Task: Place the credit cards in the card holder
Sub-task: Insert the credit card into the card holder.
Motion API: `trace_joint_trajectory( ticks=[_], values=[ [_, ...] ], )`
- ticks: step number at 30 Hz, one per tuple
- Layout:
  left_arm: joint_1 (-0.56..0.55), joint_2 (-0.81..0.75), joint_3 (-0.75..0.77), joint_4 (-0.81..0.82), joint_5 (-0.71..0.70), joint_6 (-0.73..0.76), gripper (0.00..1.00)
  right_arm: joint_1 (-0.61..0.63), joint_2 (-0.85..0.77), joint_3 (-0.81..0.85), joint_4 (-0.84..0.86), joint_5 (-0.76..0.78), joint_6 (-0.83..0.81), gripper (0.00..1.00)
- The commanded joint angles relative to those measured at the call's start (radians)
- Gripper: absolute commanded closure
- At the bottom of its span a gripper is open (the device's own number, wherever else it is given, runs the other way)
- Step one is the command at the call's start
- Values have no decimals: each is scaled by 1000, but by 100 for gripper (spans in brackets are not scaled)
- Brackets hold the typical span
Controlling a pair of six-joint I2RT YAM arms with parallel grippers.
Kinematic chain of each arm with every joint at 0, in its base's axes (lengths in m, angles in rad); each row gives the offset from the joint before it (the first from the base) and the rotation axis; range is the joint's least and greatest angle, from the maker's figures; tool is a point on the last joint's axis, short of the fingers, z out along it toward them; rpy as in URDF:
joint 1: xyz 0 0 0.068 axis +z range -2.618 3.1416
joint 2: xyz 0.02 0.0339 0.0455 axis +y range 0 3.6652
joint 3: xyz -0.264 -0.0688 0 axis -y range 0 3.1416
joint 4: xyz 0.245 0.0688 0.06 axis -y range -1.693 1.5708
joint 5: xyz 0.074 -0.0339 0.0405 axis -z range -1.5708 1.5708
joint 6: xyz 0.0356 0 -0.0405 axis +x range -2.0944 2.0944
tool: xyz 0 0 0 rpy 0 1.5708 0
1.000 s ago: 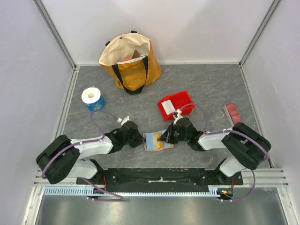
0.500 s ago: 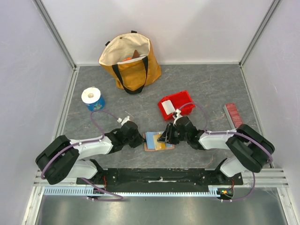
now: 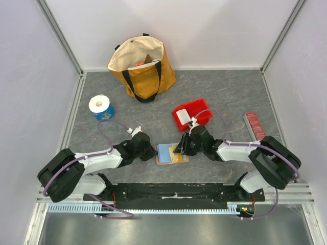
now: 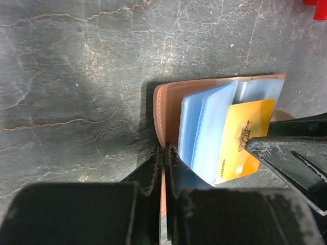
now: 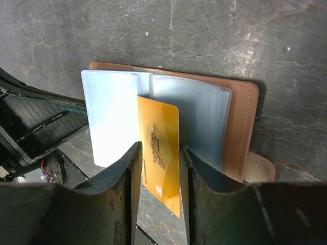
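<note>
I am pinching with my left gripper [image 4: 163,153] the left leather edge of the card holder [image 4: 168,102], fingers shut tight on that cover, pinning it open on the table between my two arms. Inside the card holder, the clear sleeves [image 5: 110,117] are fanning out, and the yellow credit card [image 5: 159,153] is lying half in the middle of them. Its left long edge is against a sleeve, and its long axis is running front to back across the card holder. My right gripper [image 5: 159,149], just at the card holder's right side, is closing on that card, one finger against each long edge as far as I can judge. So my right arm is doing the feeding. The card is sitting squarely between these fingers, and I judge that the coming push is going across its length, deeper into the card holder and toward my left gripper's side.
</note>
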Motion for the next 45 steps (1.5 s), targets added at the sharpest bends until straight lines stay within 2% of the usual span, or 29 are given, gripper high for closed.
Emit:
trace_joint_trajectory(
  ticks=[1,6,8,11,13,19,22,28,31,36,45],
  values=[
    [1,22,7,-66,-34,67,98,-3,57,27,26,-41,3,61],
    [1,29,3,-60,-24,69,98,-2,92,46,36,-50,12,67],
    [1,31,0,-57,-24,67,98,-3,101,50,42,-55,21,76],
    [1,29,-5,-56,-22,64,98,-3,100,42,39,-46,32,95],
    [-1,25,-11,-57,-22,61,98,-3,89,34,37,-32,34,94],
    [1,11,-28,-58,-24,53,98,-6,64,22,13,-12,30,71],
    [1,5,-36,-63,-25,52,98,-5,43,16,-12,3,24,65],
    [-1,5,-40,-64,-28,47,98,-6,-12,14,-59,25,12,62],
    [1,6,-39,-64,-27,47,98,-9,-37,8,-69,25,6,68],
    [1,6,-39,-64,-25,49,98,-15,-52,5,-61,14,3,97],
    [1,15,-48,-46,-13,46,98,-28,60,1,112,-67,76,100]
  ],
)
